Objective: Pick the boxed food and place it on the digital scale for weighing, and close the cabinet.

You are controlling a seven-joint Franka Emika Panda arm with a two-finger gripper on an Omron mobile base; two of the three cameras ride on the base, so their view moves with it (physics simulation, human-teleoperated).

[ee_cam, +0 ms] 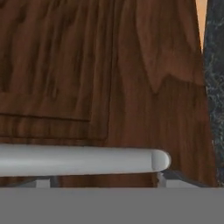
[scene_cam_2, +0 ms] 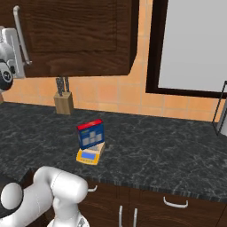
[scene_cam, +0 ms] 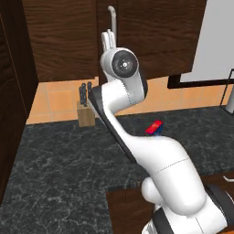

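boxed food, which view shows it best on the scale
The right base view: the boxed food stands upright on the digital scale, whole and unobstructed. In the left base view the arm hides all but a red corner.

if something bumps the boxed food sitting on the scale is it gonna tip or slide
The boxed food stands upright on the small digital scale, taller than its footprint is deep, so a push near its top would probably tip it. A low push might slide it off the smooth-looking plate instead. Its flat faces mean it shouldn't roll, and a carton like this is likely light and fairly stiff.
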